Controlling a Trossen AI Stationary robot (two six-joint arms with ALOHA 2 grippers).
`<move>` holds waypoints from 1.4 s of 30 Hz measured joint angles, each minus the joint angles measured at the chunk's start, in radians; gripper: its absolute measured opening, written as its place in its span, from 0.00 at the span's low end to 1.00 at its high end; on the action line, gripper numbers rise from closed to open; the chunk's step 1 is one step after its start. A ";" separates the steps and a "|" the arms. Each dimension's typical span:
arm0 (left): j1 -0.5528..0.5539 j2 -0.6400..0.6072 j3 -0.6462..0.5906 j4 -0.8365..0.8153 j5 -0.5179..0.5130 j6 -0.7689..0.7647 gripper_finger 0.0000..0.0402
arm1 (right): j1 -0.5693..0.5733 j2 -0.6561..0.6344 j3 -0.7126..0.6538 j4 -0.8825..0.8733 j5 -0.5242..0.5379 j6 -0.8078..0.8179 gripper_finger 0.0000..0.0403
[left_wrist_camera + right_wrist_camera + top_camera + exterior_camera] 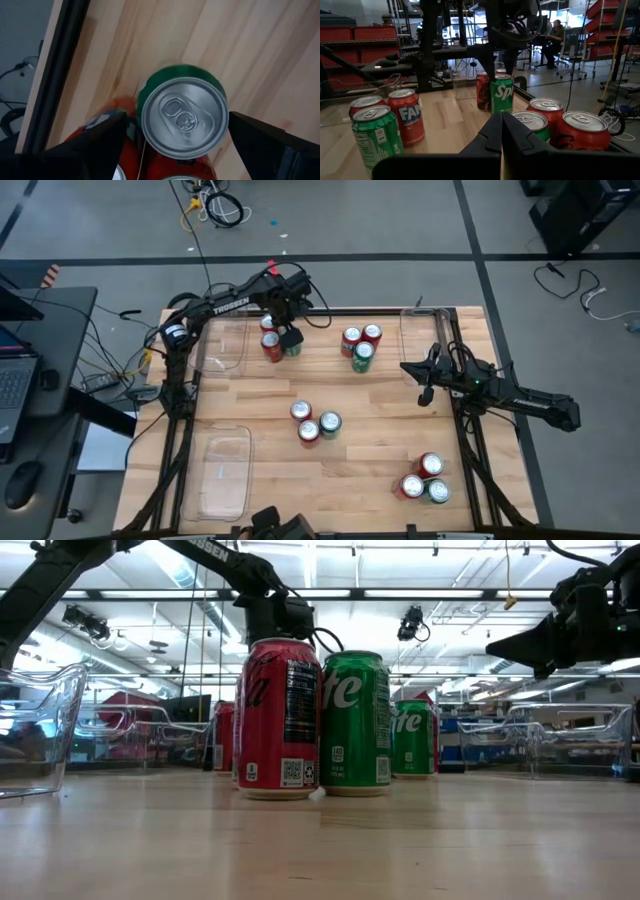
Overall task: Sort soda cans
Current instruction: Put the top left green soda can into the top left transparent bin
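Soda cans stand upright on the wooden table in four clusters. My left gripper [290, 338] hangs open over the far-left cluster, pointing down, with its fingers on either side of a green can [184, 117] whose silver top faces the wrist camera. Two red cans [270, 340] stand against that green can. My right gripper [424, 390] hovers shut near the table's right edge, touching nothing; in its wrist view the shut fingers [501, 122] point along the table toward the cans. Other clusters stand at the far middle [361, 345], centre [314, 423] and near right [425, 479]. My left gripper comes from above, pointing down, with one finger [100, 137] and the other [260, 142] flanking the green can's top rim [225, 117]. One finger lies close to the rim; whether it touches I cannot tell. The can stands upright on the table.
Clear plastic trays sit at the near left [225, 472], far left [225, 345] and far right [420, 340]. In the low view a red can [280, 720] and a green can [355, 725] stand closest. Bare wood lies between the clusters.
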 joint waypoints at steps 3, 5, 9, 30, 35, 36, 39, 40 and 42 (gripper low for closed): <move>0.000 0.004 0.000 0.017 0.003 -0.005 0.87 | 0.000 0.000 0.000 0.000 0.000 0.000 0.00; 0.000 0.012 0.000 0.033 0.005 -0.003 0.87 | 0.000 0.000 0.000 0.000 0.000 0.000 0.00; 0.000 0.032 0.000 0.030 0.008 0.001 0.87 | 0.000 0.000 0.000 0.000 0.000 0.000 0.00; -0.001 0.077 0.058 -0.045 -0.043 0.021 0.74 | 0.000 0.000 0.000 0.000 0.000 0.000 0.00; -0.001 0.076 0.151 -0.096 -0.037 0.000 0.74 | 0.000 0.000 0.000 0.000 0.000 0.000 0.00; -0.001 0.076 0.173 -0.109 -0.035 -0.004 0.74 | 0.000 0.000 0.000 0.000 0.000 0.000 0.00; -0.002 0.075 0.244 -0.129 -0.030 -0.024 0.74 | 0.000 0.000 0.000 0.000 0.000 0.000 0.00; -0.002 0.075 0.269 -0.144 -0.030 -0.028 0.74 | 0.000 0.000 0.000 0.000 0.000 0.000 0.00; -0.002 0.075 0.320 -0.177 -0.031 -0.031 0.74 | 0.000 0.000 0.000 0.000 0.000 0.000 0.00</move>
